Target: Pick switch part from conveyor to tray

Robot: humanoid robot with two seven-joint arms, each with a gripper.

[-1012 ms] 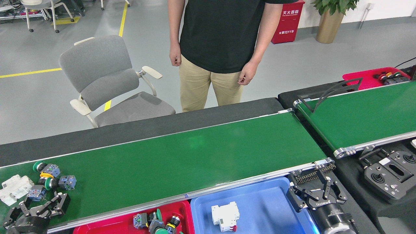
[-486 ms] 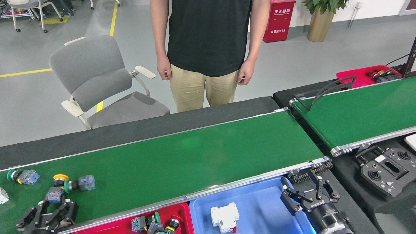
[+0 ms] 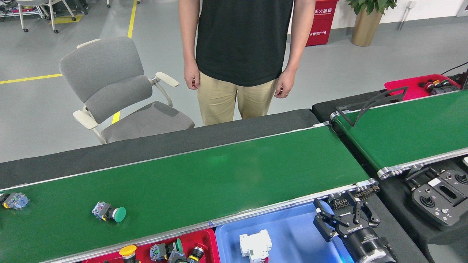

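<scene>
Since the earlier frame the left gripper has left the view and a yellow-capped switch part (image 3: 128, 251) now lies in the red tray (image 3: 204, 238). Two parts remain on the conveyor (image 3: 226, 175): a green-capped one (image 3: 109, 212) and one at the left edge (image 3: 14, 200). Right gripper (image 3: 334, 219) hangs over the blue tray (image 3: 292, 230), fingers (image 3: 323, 227) spread, empty.

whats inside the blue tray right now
The blue tray holds one white breaker-style switch part near its left side. The right pincer, open, hangs over its right edge and hides that corner; the tray's near end is out of frame.
</scene>
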